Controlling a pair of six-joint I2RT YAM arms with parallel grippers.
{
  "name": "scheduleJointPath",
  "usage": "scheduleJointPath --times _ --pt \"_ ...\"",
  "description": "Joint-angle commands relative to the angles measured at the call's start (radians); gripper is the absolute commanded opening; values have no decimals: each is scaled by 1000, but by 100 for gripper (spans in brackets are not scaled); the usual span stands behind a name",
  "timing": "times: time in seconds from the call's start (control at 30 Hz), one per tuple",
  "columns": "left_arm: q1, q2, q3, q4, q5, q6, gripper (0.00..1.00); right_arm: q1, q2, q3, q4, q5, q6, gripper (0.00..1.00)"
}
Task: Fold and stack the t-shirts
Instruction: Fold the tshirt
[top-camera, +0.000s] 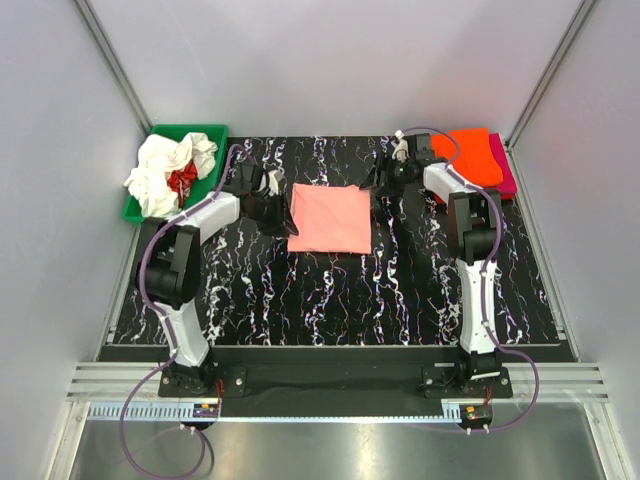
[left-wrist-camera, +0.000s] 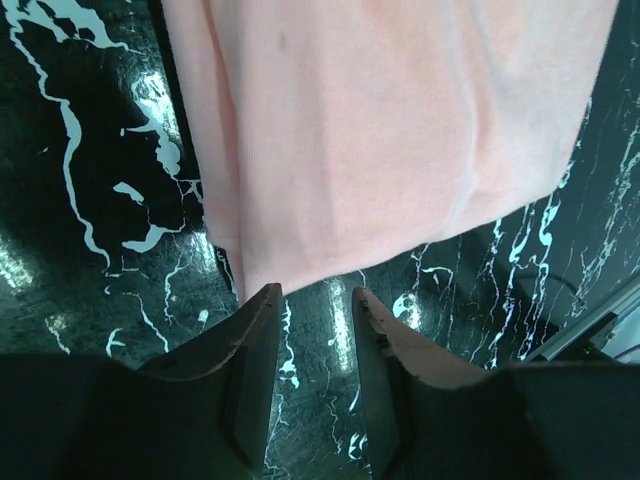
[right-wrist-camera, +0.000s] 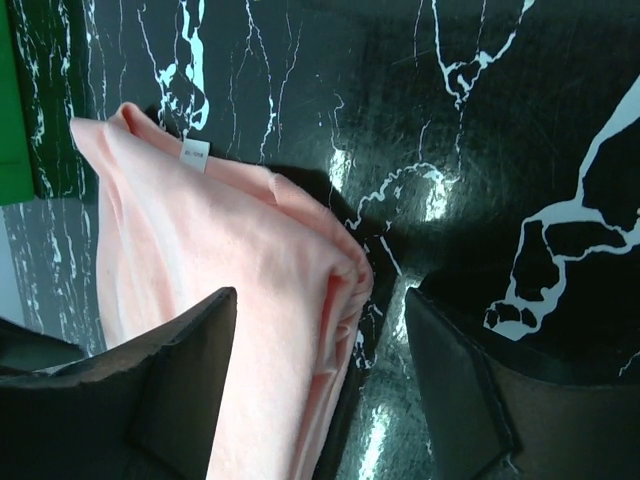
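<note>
A salmon-pink t-shirt (top-camera: 331, 218) lies folded into a rectangle on the black marbled table; it also shows in the left wrist view (left-wrist-camera: 400, 130) and the right wrist view (right-wrist-camera: 220, 270). My left gripper (top-camera: 283, 212) is open and empty at its left edge, the cloth just past the fingertips (left-wrist-camera: 262, 300). My right gripper (top-camera: 382, 180) is open at the shirt's far right corner, its jaws standing either side of the folded edge without closing. A folded orange shirt (top-camera: 472, 155) lies on a magenta one (top-camera: 506, 178) at the far right. White (top-camera: 158, 180) and red (top-camera: 183, 180) shirts lie crumpled in the bin.
A green plastic bin (top-camera: 204, 135) stands at the far left corner of the table. Grey walls enclose the table on three sides. An aluminium rail runs along the near edge behind the arm bases.
</note>
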Motion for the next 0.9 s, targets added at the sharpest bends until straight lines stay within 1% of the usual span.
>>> scheduleJointPath --times 0.0,0.13,0.23,0.33,0.53,0.6,0.73,0.8,0.83,0.87 --pt "6 -141 18 11 -5 24 39 5 23 44 -25 4 -70 75" --pt "6 -242 12 2 31 26 39 5 37 56 -58 -31 -121 74" --pt "4 -310 23 -3 79 18 40 8 68 99 -105 -50 -133 72" --pt "4 -372 14 -12 96 33 40 6 98 139 -145 -56 -156 72" --pt "4 -465 -68 -14 129 76 41 20 140 200 -231 -68 -207 70" --pt "4 -491 -95 -15 137 98 41 20 149 209 -246 -73 -210 68" --pt "4 -488 -140 -34 47 135 41 23 175 246 -277 -94 -214 63" --pt "4 -459 -149 -41 53 127 41 23 186 261 -300 -111 -220 61" --pt "4 -448 -157 -41 86 129 41 26 195 272 -311 -117 -224 61" --pt "4 -440 -157 -46 91 130 41 28 198 281 -326 -114 -227 60"
